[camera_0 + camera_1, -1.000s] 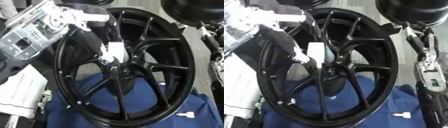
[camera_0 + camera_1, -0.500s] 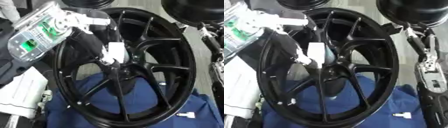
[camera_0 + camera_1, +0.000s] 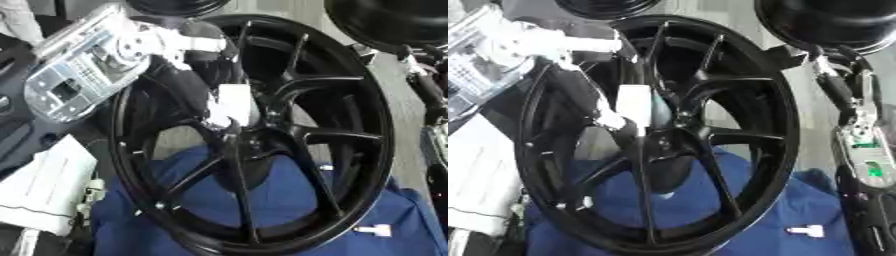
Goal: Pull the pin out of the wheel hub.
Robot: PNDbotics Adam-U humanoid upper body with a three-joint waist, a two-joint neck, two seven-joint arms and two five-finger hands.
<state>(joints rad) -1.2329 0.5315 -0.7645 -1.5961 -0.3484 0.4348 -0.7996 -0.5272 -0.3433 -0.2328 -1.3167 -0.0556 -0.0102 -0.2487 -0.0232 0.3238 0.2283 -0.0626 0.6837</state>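
Black left hand (image 3: pixel 197 85) reaching into wheel hub (image 3: pixel 241 137), fingers curling round white pin (image 3: pixel 229 105), standing upright above centre.

A grey floor (image 3: pixel 398 107) is seen at right, a crumpled blue cloth (image 3: pixel 289 210) is spread across the lower foreground, dark round shapes (image 3: pixel 820 22) are cut off at the top edge, lighting is even.

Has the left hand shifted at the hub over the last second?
No. The left hand sits at the same spot on the wheel hub, its white tip beside the same spoke junction; only the arm behind it has swung slightly.
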